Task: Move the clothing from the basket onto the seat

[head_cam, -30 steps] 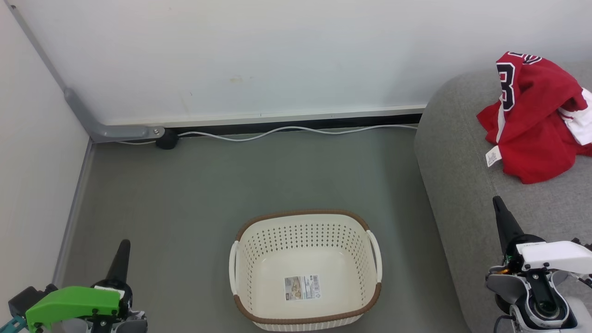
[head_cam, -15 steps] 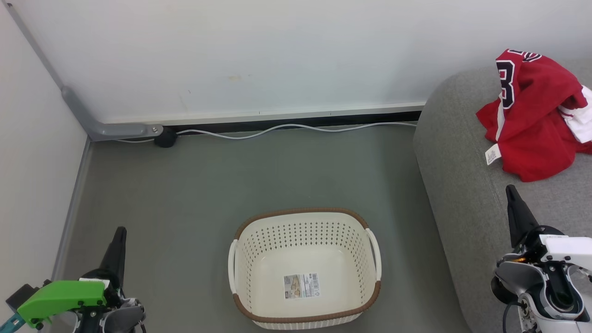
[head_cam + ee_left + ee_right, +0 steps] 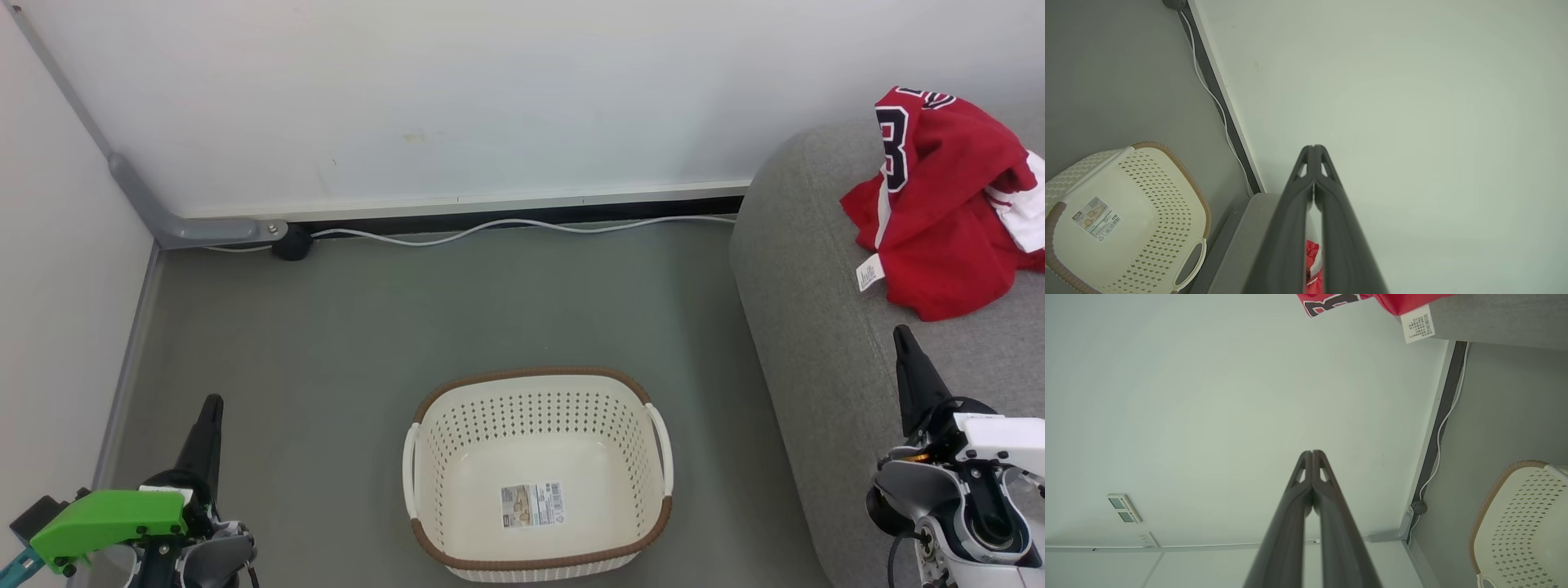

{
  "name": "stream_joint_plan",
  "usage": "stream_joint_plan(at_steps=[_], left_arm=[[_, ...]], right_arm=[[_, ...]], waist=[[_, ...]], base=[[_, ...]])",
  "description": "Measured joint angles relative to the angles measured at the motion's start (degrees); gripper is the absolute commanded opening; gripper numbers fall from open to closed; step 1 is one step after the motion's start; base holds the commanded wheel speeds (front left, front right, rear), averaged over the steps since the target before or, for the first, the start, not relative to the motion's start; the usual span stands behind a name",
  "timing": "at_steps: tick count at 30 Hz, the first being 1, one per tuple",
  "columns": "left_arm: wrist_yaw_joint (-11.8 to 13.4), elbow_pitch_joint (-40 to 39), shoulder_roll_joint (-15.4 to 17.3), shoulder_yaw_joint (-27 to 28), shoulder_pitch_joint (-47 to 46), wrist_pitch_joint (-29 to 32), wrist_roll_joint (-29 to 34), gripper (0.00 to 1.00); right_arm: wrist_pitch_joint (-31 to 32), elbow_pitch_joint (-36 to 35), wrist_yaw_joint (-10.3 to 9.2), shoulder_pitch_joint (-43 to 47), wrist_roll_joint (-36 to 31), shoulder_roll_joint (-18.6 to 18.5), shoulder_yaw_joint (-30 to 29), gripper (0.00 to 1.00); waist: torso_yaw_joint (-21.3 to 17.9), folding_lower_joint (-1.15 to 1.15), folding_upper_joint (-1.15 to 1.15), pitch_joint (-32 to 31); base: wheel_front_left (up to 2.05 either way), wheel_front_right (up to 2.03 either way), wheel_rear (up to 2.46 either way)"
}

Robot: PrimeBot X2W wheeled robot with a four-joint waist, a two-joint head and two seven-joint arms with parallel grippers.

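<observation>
The red clothing point(image 3: 947, 204) lies in a heap on the grey sofa seat point(image 3: 816, 327) at the right, its black-and-white number and a white tag showing. The cream basket point(image 3: 539, 474) with its brown rim stands on the floor at bottom centre, holding nothing but its label sticker. My left gripper point(image 3: 211, 406) is shut at the lower left, well left of the basket. My right gripper point(image 3: 901, 335) is shut over the sofa, below the clothing. In the left wrist view the basket point(image 3: 1126, 220) and a bit of the clothing point(image 3: 1312, 261) show past the shut fingers. The right wrist view catches the clothing point(image 3: 1372, 300).
A white wall runs behind, with a pale cable point(image 3: 522, 229) along its base and a grey conduit point(image 3: 163, 212) in the left corner. A side wall closes off the left. Grey floor point(image 3: 408, 310) lies between the basket and the back wall.
Over the last second the head view shifted slightly. The right gripper rose a little towards the clothing, and the left gripper crept upward. Little has moved in the last half second.
</observation>
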Motion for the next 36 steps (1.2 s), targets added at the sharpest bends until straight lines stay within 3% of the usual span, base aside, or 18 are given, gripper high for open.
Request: stream_joint_plan(at_steps=[36], left_arm=[[-0.05,0.21,-0.02,0.11,-0.02,0.01,0.00,0.00]], right_arm=[[0.21,0.33,0.01,-0.03,0.00,0.07,-0.13,0.00]], waist=[[0.00,0.00,0.00,-0.02]], base=[[0.00,0.00,0.00]])
